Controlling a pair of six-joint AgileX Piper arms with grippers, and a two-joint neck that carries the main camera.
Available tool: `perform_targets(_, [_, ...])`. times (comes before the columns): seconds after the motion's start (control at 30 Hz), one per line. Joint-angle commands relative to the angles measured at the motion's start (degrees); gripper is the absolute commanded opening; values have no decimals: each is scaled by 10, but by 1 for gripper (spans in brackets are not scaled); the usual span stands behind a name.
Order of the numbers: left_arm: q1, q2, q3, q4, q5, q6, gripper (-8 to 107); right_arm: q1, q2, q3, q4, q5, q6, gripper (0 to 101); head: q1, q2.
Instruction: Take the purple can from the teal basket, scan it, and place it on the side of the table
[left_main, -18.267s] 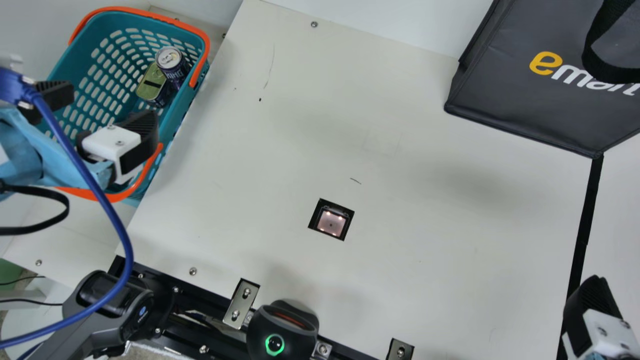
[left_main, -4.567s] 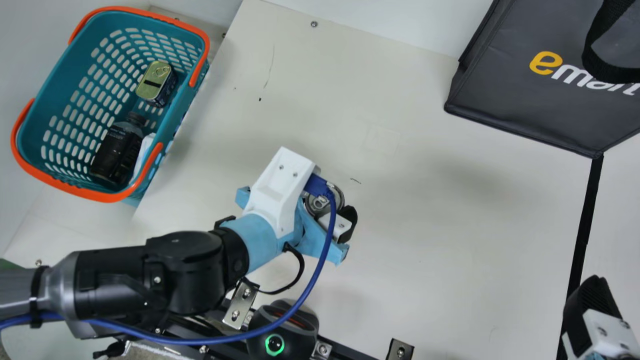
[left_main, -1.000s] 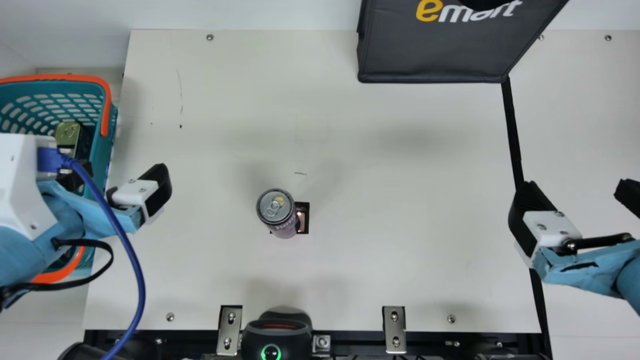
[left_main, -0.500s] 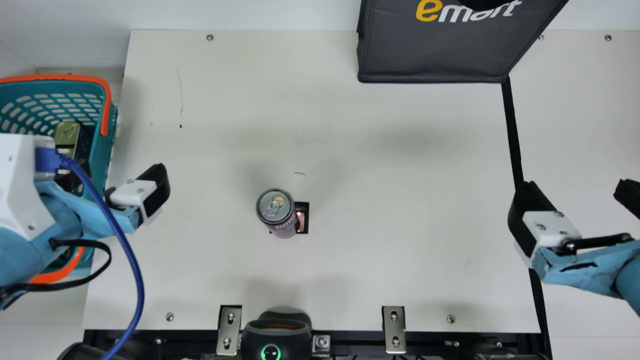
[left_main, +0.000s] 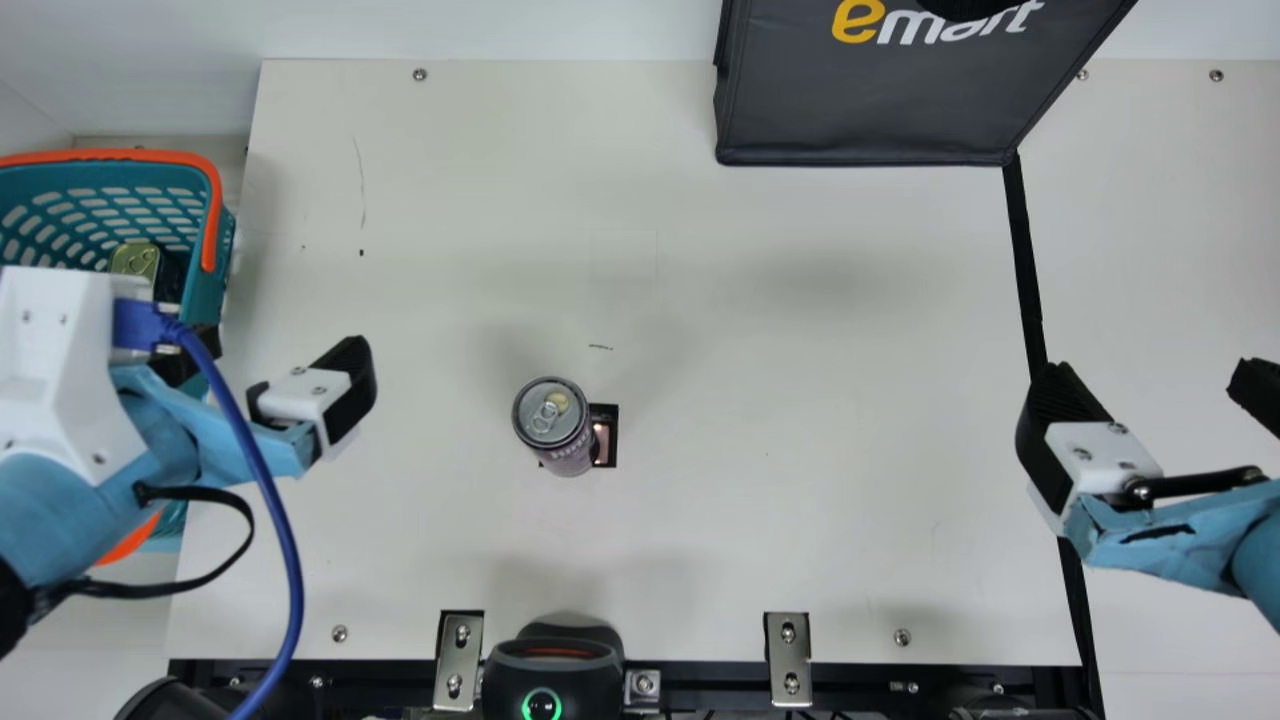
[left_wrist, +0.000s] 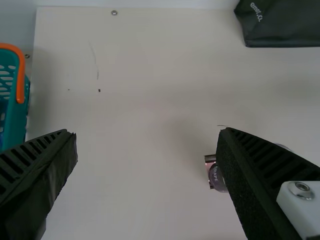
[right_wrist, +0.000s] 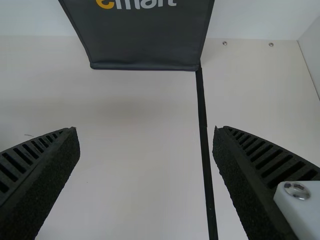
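Observation:
The purple can (left_main: 556, 425) stands upright on the table in the main view, partly over the dark scanner window (left_main: 606, 434). My left gripper (left_main: 285, 362) is open to the can's left, near the teal basket (left_main: 205, 240). In the left wrist view my left gripper (left_wrist: 147, 135) has its fingers wide apart with nothing between them; one finger covers much of the can (left_wrist: 217, 177). Over the right part of the table, well away from the can, is my right gripper (left_main: 1160, 375), open. Bare table lies between the spread fingers of my right gripper (right_wrist: 146, 131) in its wrist view.
A dark shopping bag (left_main: 880, 100) stands at the table's back. A green-topped tin (left_main: 136, 260) lies in the basket. Black tape (left_main: 1024, 260) runs along the table's right part. At the front edge are a black handheld scanner (left_main: 553, 670) and metal brackets (left_main: 788, 660).
Several seconds ago my left gripper was at the can over the window; now it is away to the left with the can released. Since half a second ago it has shifted slightly right.

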Motion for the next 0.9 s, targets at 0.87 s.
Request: perform_targets(0.87, [-317,197,-100,194,54,-386,90,0,0,0,0,0,0,95,-17,1])
